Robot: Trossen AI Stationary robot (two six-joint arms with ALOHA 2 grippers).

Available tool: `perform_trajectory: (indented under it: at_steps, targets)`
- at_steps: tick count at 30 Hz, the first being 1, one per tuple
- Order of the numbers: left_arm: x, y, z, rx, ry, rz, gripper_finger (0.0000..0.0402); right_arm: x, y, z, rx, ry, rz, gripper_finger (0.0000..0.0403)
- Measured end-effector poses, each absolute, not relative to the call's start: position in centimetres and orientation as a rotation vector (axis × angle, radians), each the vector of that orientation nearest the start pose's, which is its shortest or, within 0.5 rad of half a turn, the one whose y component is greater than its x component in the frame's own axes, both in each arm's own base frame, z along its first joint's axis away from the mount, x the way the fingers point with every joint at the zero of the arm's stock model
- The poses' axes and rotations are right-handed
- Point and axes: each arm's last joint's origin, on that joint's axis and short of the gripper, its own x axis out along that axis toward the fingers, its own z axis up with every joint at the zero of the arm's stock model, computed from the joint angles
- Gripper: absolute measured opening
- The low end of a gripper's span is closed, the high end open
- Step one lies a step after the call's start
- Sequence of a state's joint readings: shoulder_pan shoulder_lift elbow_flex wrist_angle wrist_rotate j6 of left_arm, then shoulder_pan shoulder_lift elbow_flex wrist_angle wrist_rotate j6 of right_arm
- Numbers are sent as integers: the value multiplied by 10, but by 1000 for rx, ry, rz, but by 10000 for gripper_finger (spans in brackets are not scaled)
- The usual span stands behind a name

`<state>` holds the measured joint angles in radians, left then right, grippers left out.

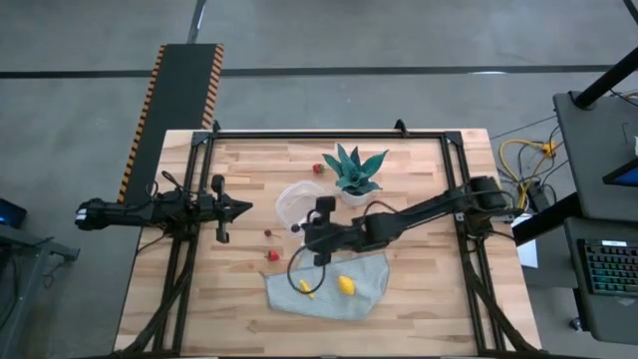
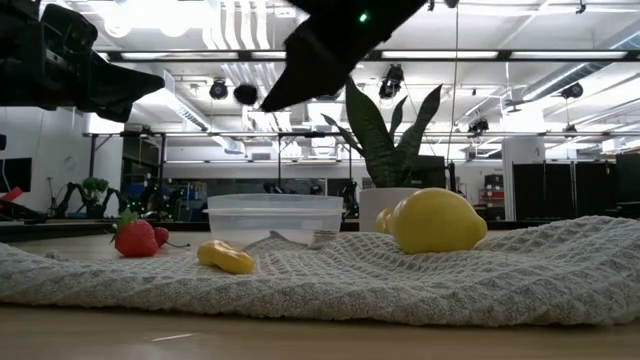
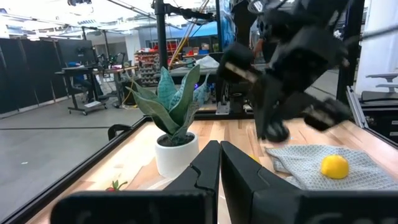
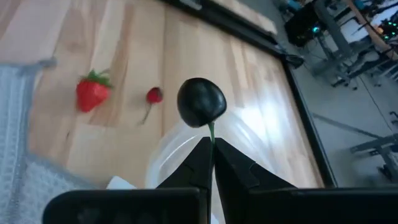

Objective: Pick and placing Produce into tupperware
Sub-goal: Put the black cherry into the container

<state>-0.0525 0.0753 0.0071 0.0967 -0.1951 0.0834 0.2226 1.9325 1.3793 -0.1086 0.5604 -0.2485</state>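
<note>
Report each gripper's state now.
Left gripper: shut, holding nothing.
Right gripper: shut on the stem of the dark round fruit, above the tupperware.

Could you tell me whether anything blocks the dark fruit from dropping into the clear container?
Nothing visible does. The right gripper holds the dark fruit by its stem above the open container, with no lid in between.

dark fruit (image 4: 201,101): held above clear tupperware (image 1: 296,202) | lemons (image 1: 346,284): apparently on cloth

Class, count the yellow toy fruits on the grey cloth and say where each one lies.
2. A round lemon lies near the grey cloth's middle; a longer yellow piece lies toward the cloth's left-arm side. Folds may hide more.
</note>
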Motion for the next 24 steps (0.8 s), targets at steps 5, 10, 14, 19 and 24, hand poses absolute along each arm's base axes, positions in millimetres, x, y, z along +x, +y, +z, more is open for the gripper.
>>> perform_trajectory:
  at_steps: [5,10,14,19,24]
  targets:
    - [102,0,169,80,-21,143,0,435,65,199,-560,770,-341,8]
    - [102,0,169,80,-20,143,0,445,54,187,-558,858,-354,8]
    - [102,0,169,81,-17,143,0,448,54,176,-567,886,-331,8]
    - [102,0,168,81,-13,142,0,447,53,171,-570,915,-331,8]
    - [102,0,168,81,-13,142,0,448,50,163,-562,944,-297,8]
